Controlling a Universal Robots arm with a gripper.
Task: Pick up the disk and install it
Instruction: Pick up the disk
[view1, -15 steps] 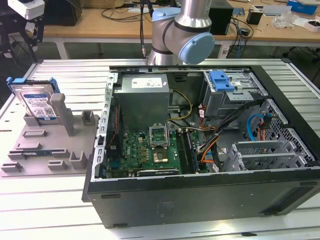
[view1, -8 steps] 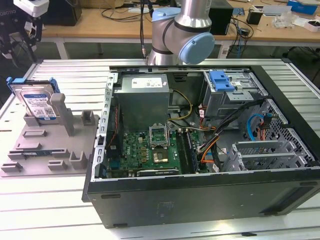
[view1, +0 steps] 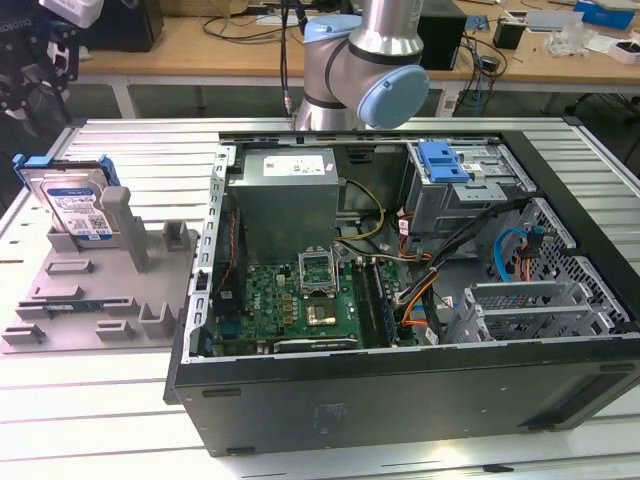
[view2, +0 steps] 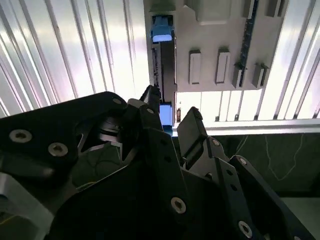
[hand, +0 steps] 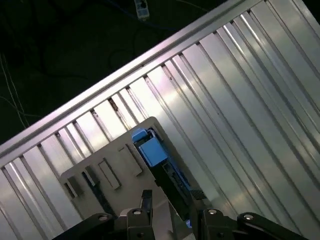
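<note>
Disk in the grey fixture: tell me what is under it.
The disk stands tilted in a slot of the grey fixture, which lies on the ribbed table. The slot covers its lower edge, so how it seats is hidden. The open hand hangs above.

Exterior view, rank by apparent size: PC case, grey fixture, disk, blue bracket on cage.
Largest to smallest:
1. Black metal PC case
2. Grey plastic fixture
3. Silver rectangular disk in blue carrier
4. Blue plastic bracket

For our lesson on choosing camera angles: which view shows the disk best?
The exterior view: the disk stands in its grey holder with its labelled face visible. Both wrist views show the disk edge-on, so the label is hidden.
</note>
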